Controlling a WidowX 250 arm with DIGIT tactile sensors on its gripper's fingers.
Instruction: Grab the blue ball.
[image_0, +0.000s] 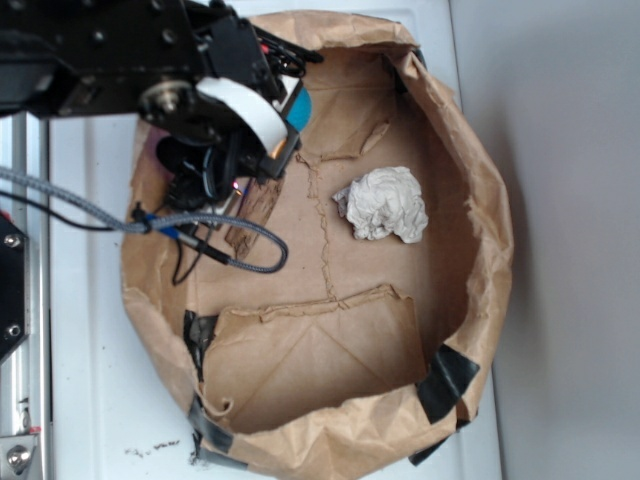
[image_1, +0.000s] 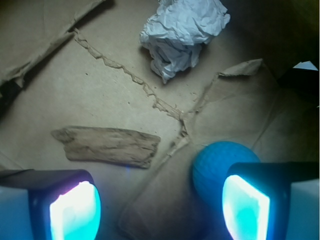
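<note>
Spread gripper (image_1: 160, 205) over the brown paper bag's floor (image_1: 100, 90); ribbed teal-blue ball (image_1: 217, 162) beside one finger, crumpled white paper wad (image_1: 182, 32) apart.

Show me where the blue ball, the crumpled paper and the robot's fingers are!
blue ball (image_1: 217, 162): wrist view, its ribbed top.
crumpled paper (image_1: 182, 32): wrist view, middle of the wad.
fingers (image_1: 75, 212): wrist view, glowing pad of the one on the picture's left.
</note>
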